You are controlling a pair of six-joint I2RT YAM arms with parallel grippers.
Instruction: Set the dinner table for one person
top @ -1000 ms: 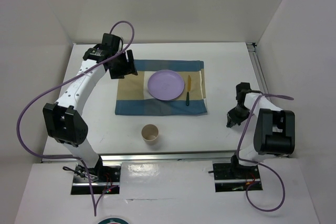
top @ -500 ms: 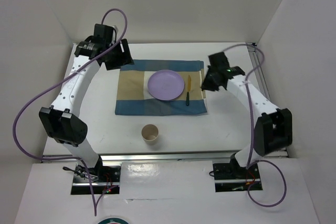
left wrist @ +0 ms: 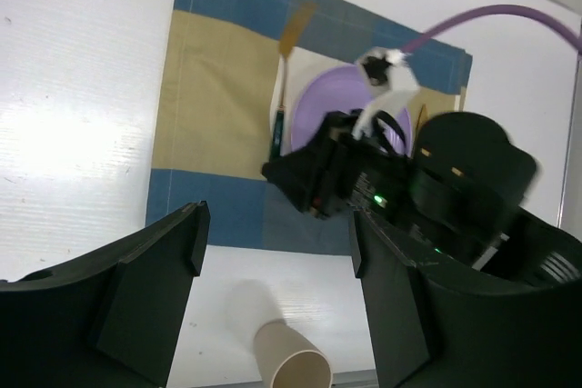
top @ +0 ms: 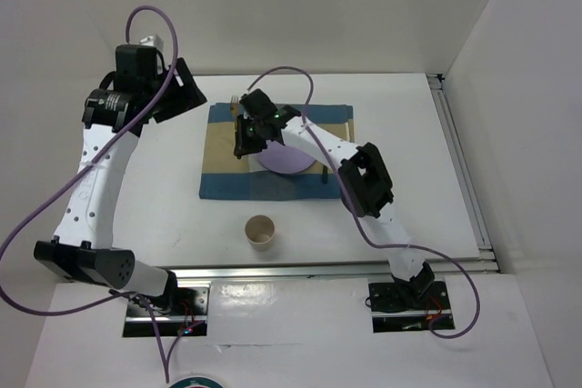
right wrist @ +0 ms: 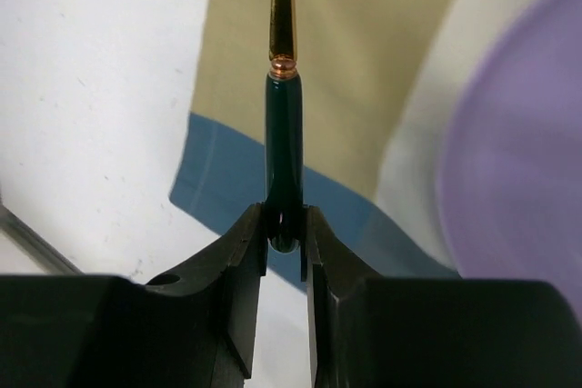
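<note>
A fork (right wrist: pixel 284 115) with a dark green handle and gold tines is held in my right gripper (right wrist: pixel 285 224), which is shut on the handle's end. It hangs over the left part of the blue-and-tan mat (top: pixel 223 184), just left of the purple plate (top: pixel 289 163). From above, the right gripper (top: pixel 242 139) reaches across the plate. I cannot tell whether the fork touches the mat. A gold knife (left wrist: pixel 421 120) lies right of the plate. A tan paper cup (top: pixel 260 232) stands on the white dinner table (top: pixel 409 134) in front of the mat. My left gripper (left wrist: pixel 277 252) is open and empty, raised at the far left.
Aluminium rails run along the table's near edge (top: pixel 318 270) and right edge (top: pixel 455 152). White walls close in the back and both sides. The right arm's links lie over the plate and the mat's right half.
My right arm swung from the right side across the plate to the mat's left part, now holding the fork. My left arm rose and pulled back to the far left.
</note>
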